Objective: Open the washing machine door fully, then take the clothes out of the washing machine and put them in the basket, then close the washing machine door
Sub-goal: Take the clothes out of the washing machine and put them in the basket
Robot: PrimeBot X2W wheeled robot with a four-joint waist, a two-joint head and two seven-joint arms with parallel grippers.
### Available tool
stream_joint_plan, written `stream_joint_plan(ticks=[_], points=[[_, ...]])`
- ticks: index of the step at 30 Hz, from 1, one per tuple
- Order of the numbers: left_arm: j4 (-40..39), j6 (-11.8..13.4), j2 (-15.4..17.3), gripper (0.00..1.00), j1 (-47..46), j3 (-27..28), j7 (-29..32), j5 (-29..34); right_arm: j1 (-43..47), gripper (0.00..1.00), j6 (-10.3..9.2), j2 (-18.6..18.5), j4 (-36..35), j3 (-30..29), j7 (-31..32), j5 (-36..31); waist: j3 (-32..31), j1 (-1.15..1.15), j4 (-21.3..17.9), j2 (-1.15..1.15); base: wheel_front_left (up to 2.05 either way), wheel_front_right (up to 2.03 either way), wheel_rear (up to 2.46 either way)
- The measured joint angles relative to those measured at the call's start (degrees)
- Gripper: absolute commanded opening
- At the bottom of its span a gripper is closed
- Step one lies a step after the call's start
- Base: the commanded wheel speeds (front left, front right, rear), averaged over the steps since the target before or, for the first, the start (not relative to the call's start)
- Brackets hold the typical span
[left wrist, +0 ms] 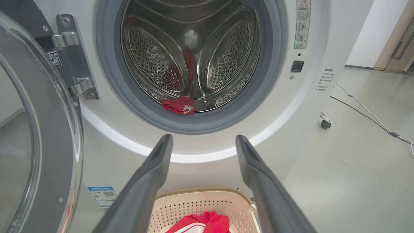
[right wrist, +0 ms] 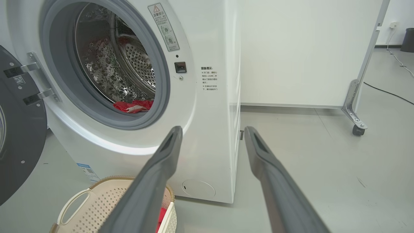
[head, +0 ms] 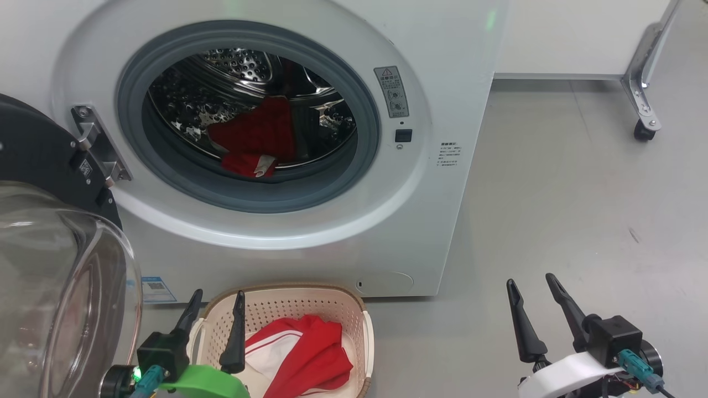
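Dark two-fingered left gripper (head: 218,293), right gripper (head: 530,279) spread, empty. Bright red garment (head: 257,135) near grey rubber seal (head: 249,196) at six o'clock, missing cream perforated basket (head: 332,309).

door (head: 38,160) open; red clothes (head: 257,138) lie in washing machine (head: 442,83) and basket (head: 287,301).

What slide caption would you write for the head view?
Washing machine door open; red garment in the drum, red-and-white garment in the cream basket; left end effector and right end effector open, empty.
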Motion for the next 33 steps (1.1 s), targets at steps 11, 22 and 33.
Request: stream_joint_plan(ticks=[11,22,33], points=[[-5.3,1.7,0.2,1.0,4.7,-0.1,0.0,0.0,2.0,1.0,-0.92,0.1,-0.8,0.5,0.0,0.0,-1.2,0.0,0.1,0.0,0.0,0.0,0.0],[-9.2,2.3,0.4,1.0,7.4,-1.2,1.3,0.0,2.9,1.0,-1.42,0.1,-1.6,0.9,0.0,0.0,-1.3,0.0,0.1,0.0,0.0,0.0,0.0],[-12.4,2.8,0.5,1.0,9.0,-1.4,2.6,0.1,3.0,1.0,-1.92,0.1,-2.0,1.2,0.0,0.1,-1.2,0.0,0.0,0.0,0.0,0.0,0.0]])
